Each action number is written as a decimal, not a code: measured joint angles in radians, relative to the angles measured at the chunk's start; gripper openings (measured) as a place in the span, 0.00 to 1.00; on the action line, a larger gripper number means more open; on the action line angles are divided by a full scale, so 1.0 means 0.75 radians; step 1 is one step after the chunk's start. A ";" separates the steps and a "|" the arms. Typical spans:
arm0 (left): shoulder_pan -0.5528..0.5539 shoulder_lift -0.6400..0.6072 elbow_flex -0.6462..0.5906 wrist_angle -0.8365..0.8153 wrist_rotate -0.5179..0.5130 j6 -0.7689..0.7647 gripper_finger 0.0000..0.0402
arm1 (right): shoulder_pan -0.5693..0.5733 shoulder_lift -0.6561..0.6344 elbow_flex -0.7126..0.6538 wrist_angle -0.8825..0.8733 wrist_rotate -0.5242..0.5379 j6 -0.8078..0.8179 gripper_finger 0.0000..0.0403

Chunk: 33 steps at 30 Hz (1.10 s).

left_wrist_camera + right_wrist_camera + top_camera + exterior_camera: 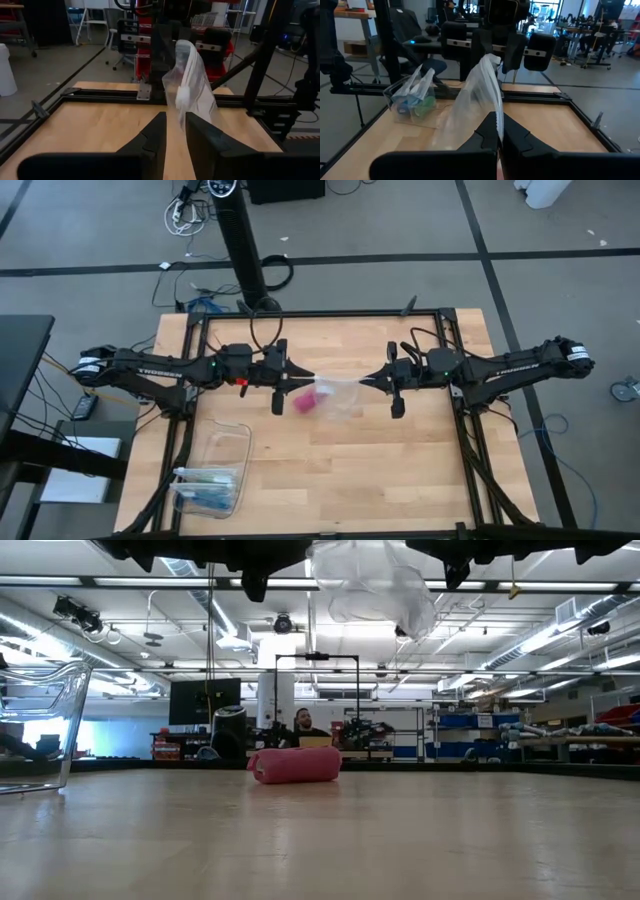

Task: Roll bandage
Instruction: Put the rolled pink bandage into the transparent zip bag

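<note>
The bandage (296, 764) lies as a plump magenta-pink roll on the table (400, 840).

A clear plastic bag (335, 392) hangs up in the air. A clear box (212, 471) sits on the wooden table (400, 460).

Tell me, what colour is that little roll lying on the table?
Magenta-pink. The bandage shows best in the low view, lying rolled on the wooden table.

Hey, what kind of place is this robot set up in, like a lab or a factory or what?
Most likely a robotics lab or workshop in a large open hall. The wooden table sits in a black metal frame, exposed ceiling beams and strip lights run overhead, and a person sits at a workstation among shelving beyond.
</note>
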 joint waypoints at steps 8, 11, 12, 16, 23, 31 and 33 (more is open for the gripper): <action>0.000 0.000 0.000 0.048 0.062 -0.004 0.26 | -0.007 0.000 0.000 -0.002 0.018 -0.013 0.00; 0.000 0.000 0.000 0.047 0.062 -0.004 0.32 | -0.006 0.000 0.000 -0.003 0.018 -0.015 0.00; 0.000 0.001 0.000 0.047 0.062 -0.004 0.34 | -0.006 0.000 0.000 -0.002 0.018 -0.016 0.00; 0.000 0.001 0.000 0.048 0.062 -0.004 0.37 | -0.007 0.000 0.000 0.003 0.055 -0.032 0.00; 0.000 0.001 0.000 0.045 0.045 0.002 0.30 | -0.007 0.000 0.000 0.023 0.101 -0.044 0.00; 0.000 0.001 0.000 0.049 -0.092 0.039 0.08 | -0.007 0.001 0.000 0.018 0.114 -0.039 0.00; 0.000 0.001 0.000 0.051 -0.094 0.061 0.02 | -0.007 0.001 0.000 0.016 0.115 -0.039 0.00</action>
